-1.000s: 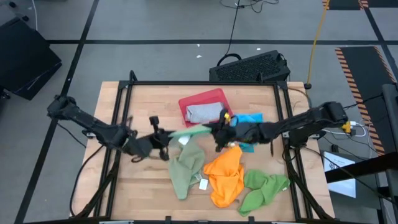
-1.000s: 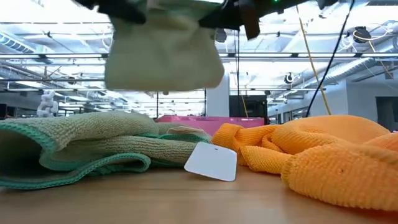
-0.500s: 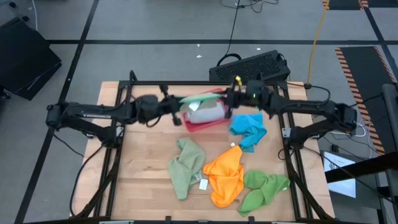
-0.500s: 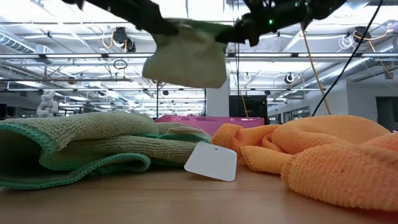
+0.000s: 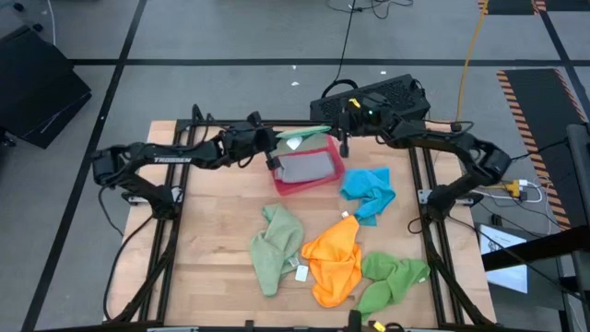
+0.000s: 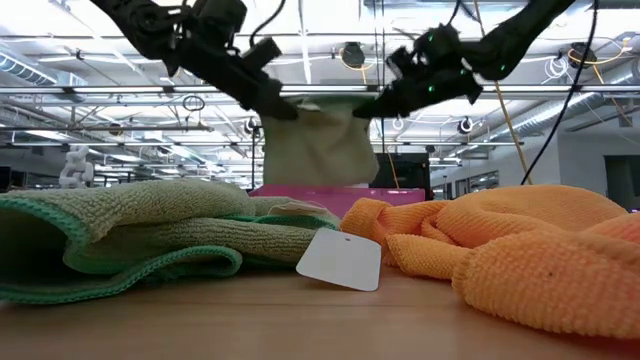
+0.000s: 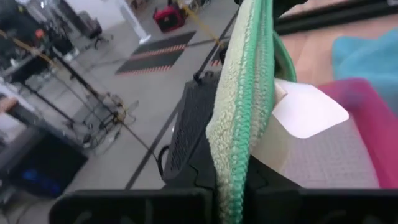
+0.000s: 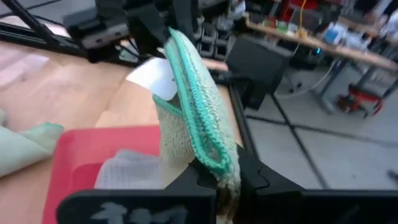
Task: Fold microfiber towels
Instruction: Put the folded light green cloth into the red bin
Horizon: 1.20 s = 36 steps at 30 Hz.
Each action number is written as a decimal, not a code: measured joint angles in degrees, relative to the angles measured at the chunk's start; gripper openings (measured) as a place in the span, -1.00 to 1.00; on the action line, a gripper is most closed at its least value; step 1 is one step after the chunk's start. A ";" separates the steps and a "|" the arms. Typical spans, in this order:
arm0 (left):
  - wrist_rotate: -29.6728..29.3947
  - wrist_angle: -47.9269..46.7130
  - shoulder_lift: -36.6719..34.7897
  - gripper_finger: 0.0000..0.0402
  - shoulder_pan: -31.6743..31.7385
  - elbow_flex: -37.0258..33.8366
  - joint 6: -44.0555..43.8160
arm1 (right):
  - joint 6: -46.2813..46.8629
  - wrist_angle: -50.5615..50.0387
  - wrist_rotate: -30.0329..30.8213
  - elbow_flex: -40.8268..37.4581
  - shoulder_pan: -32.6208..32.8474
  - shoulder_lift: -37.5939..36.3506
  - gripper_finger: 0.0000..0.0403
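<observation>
Left gripper (image 5: 269, 146) and right gripper (image 5: 343, 132) seen raised over the table's far edge, each clamped tight on one end of a single folded sage green towel (image 5: 302, 135) stretched between them, its green-stitched hem (image 7: 244, 93) uppermost and a white tag (image 7: 308, 111) hanging from it. Held directly above the one red tray (image 5: 324, 179), already loaded with a folded grey-blue towel (image 5: 309, 166). From table height, pictured drooping in a pale pouch (image 6: 318, 145) between the two sets of closed fingers, down to the tray rim (image 6: 330, 194). Four more towels counted loose on the wooden table (image 5: 217, 240): one bright blue (image 5: 369, 189) just beside the tray toward the right arm, one crumpled sage green (image 5: 277, 247) near the middle, one orange (image 5: 336, 260) touching it, one bright green (image 5: 391, 280) at the near right corner. Six cloths in all, two of them sage. Another white tag (image 6: 340, 259) caught lying between the sage and orange heaps. One black case (image 5: 380, 95) left on the floor beyond the table
</observation>
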 joint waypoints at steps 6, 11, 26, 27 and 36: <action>-0.21 -0.07 1.62 -0.92 0.09 0.00 -2.25 | -1.69 0.14 -0.07 0.00 -0.49 2.34 -0.99; -0.19 -0.81 3.50 -0.94 -0.79 0.02 -4.75 | -1.53 -1.79 -0.09 -1.03 -1.00 2.29 -0.99; 4.30 -4.33 6.55 -0.92 -6.86 0.00 -12.14 | 2.14 -7.86 -3.61 -5.75 0.10 1.85 -0.99; 4.71 -4.34 6.55 -0.90 -7.05 0.00 -13.09 | 2.54 -8.75 -4.05 -5.75 0.11 1.84 -0.99; 11.96 -4.65 6.55 -0.96 -7.84 0.00 -21.17 | 4.89 -16.47 -6.69 -5.75 1.13 1.81 -0.97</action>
